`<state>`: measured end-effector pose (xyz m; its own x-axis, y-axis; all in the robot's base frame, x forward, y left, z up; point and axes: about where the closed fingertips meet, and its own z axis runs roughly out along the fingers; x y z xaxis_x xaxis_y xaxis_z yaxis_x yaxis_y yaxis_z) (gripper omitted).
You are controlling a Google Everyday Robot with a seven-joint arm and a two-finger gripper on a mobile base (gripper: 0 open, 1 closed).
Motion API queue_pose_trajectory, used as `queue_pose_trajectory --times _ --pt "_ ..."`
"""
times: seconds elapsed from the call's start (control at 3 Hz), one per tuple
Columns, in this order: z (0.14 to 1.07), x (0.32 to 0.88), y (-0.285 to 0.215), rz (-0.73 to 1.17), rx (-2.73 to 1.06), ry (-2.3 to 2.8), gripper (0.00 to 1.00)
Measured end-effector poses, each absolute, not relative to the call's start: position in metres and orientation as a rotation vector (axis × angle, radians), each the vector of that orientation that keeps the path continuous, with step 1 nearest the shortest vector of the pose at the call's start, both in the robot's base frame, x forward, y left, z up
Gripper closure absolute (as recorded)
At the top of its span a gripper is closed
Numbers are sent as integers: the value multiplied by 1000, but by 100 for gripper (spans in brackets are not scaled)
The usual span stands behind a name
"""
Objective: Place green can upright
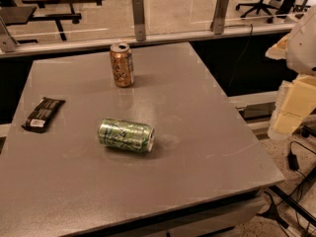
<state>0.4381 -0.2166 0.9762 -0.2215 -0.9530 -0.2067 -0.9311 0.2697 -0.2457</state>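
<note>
Camera view: green can (pixel 126 135) lies on its side mid-counter (pixel 212 152), silver end facing right, well in front of the upright gold-brown can (pixel 122 64). It is probably light, thin-walled, slick and prone to rolling, so grasp across the mid-body. The gripper is partly in view and fully open; its pale fingers show at the right edge, well apart from the can.

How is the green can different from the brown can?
The green can lies on its side in the middle of the table; the gold-brown can stands upright nearer the far edge. One is green, the other gold-brown. Both look the same size. The gripper is off the table's right side, touching neither.
</note>
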Motion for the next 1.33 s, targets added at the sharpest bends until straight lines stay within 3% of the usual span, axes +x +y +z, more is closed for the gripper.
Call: queue_pose_trajectory --times 0.33,1.33 --pt "977 440 -214 -95 -1731 2219 0" --pt "963 502 -111 48 -2179 1600 0"
